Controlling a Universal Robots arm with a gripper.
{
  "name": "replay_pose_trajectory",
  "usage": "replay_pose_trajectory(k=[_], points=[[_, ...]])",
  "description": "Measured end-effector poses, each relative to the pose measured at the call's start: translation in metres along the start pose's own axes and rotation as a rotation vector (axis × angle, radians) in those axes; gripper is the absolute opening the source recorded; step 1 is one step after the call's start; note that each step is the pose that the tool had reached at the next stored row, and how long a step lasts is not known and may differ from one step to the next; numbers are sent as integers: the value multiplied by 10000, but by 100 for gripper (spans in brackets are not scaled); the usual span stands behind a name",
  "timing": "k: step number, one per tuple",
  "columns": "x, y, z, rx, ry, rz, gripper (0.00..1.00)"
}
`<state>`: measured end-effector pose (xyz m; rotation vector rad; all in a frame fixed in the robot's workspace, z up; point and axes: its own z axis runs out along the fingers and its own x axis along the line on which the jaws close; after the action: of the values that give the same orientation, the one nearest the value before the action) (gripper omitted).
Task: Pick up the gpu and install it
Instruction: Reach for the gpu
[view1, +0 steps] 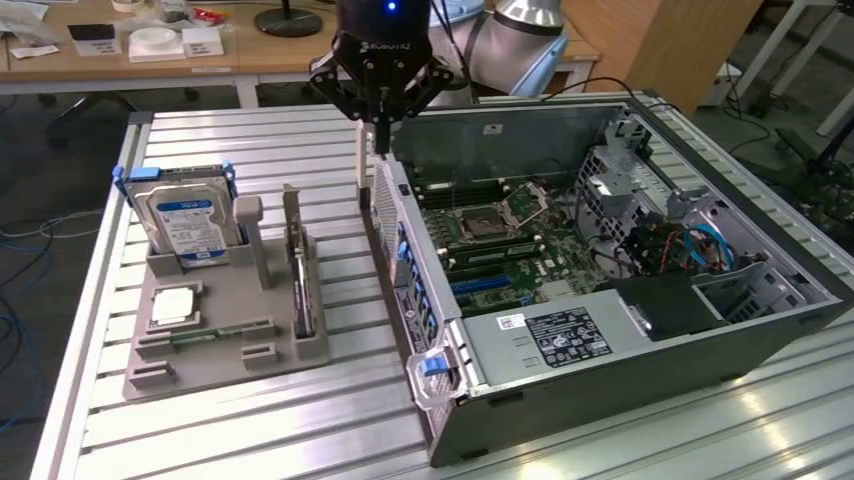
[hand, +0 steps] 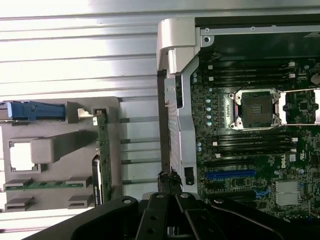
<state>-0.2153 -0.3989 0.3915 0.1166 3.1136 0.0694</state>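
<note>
Gpu (view1: 303, 290) still stands in grey holder (view1: 227, 295) on tabletop (view1: 334, 420), not picked; jaws shut, empty, hover above case (view1: 601, 380) edge near holder.

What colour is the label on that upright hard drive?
Blue and white; the hard drive shows best in the exterior view.

Bright glare, perhaps overhead, on table (hand: 65, 55)
</note>
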Motion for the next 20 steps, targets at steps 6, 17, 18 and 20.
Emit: replay_pose_trajectory(k=[6,17,18,20], points=[[71,-5,0,0,0,-1,11],[197,-15,0,0,0,0,11],[209,-16,0,0,0,0,11],[231,-17,1,0,0,1,11]])
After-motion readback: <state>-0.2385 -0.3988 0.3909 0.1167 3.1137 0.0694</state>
